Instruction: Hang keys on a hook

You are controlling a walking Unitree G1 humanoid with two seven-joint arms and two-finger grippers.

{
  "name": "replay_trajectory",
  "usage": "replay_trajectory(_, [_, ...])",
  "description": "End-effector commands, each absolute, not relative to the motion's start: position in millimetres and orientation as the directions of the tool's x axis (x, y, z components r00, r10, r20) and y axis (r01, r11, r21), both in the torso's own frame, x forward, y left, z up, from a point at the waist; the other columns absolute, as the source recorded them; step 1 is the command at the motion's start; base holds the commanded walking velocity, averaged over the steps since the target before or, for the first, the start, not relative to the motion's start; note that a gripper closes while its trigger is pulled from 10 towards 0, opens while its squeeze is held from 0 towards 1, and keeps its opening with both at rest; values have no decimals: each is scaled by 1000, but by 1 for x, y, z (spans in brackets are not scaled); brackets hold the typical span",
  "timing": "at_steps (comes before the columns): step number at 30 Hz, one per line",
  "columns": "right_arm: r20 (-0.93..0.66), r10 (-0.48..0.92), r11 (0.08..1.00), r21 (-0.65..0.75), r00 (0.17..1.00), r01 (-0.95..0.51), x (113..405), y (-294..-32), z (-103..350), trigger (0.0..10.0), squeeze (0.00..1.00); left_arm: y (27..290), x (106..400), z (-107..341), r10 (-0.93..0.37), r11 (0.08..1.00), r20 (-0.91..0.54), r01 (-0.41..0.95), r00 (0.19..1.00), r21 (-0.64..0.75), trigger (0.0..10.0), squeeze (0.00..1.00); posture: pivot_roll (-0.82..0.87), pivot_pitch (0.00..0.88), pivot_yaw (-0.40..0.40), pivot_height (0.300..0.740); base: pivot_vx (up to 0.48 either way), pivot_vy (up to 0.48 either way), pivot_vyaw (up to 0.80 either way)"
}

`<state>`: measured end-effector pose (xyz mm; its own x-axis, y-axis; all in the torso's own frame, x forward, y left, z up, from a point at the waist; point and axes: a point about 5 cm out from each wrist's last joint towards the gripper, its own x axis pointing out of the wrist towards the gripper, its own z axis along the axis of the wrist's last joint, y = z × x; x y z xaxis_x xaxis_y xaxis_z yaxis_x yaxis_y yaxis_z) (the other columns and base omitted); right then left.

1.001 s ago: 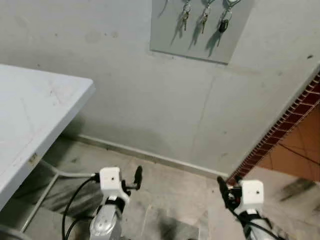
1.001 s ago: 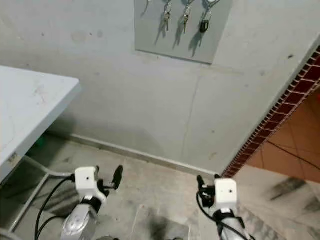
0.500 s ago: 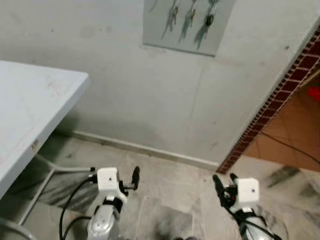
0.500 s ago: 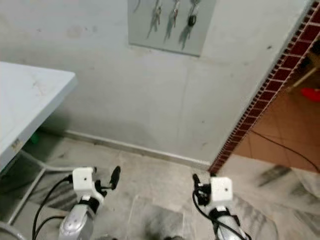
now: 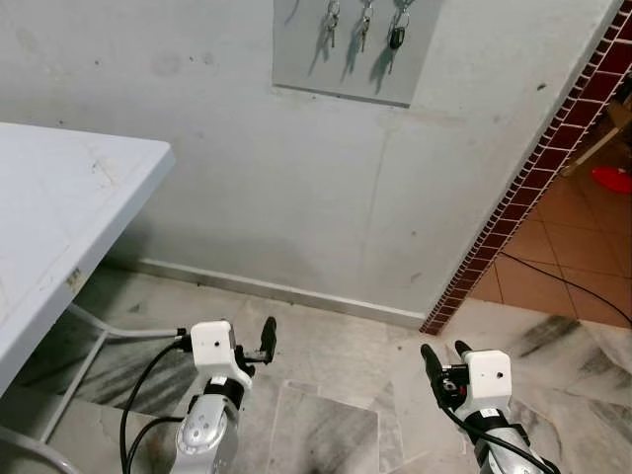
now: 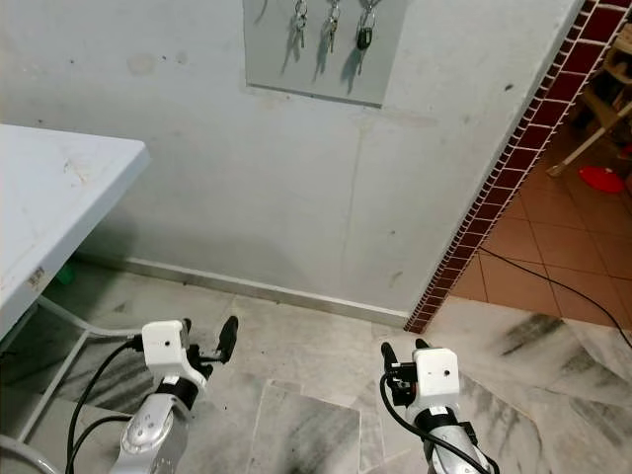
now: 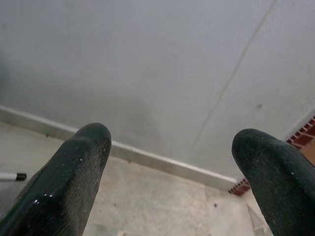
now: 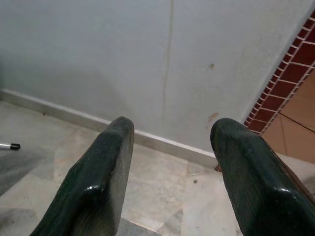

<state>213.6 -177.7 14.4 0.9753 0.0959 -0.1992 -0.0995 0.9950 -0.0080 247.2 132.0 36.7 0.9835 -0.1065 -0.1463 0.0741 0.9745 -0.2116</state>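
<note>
Three sets of keys (image 5: 364,18) hang in a row on a grey board (image 5: 346,71) high on the white wall ahead, far above both arms. My left gripper (image 5: 265,334) is held low over the marble floor, open, with nothing between its fingers (image 7: 78,167). The right gripper (image 5: 444,352) is low too and open, its two black fingers (image 8: 106,167) pointing at the base of the wall. No keys are in either gripper.
A white table (image 5: 59,217) with a metal leg (image 5: 109,336) stands at the left. A brick wall edge (image 5: 533,168) at the right borders a doorway onto orange tiles, with a cable (image 5: 568,284) and a red object (image 5: 614,178). The table leg ends in a black tip.
The camera has turned to the right, so the key board sits further left in the picture and more of the doorway shows. Both arms stay low and open.
</note>
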Motion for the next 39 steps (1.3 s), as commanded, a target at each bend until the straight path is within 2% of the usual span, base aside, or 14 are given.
replay_trajectory(1, [-175,89,995,-17,981,-94,220,-181,19,10000,0,131,256,43,-111,973,-118,83,987,-216,10000,0,-41,23,-52,740,0,0,0])
replay_trajectory(11, [-14,111,994,-15,994,-111,259,-173,60,10000,0,129,288,89,-147,969,33,150,989,-198,10000,0,-41,0,-43,740,0,0,642])
replay_trajectory(18, [82,146,989,-19,986,-145,277,-165,87,10000,0,130,300,106,-140,970,83,154,987,-189,10000,0,-41,0,-40,740,0,0,800])
replay_trajectory(39, [140,178,984,-20,974,-177,285,-161,109,10000,0,129,305,121,-127,969,111,147,986,-198,10000,0,-39,0,-49,740,0,0,800])
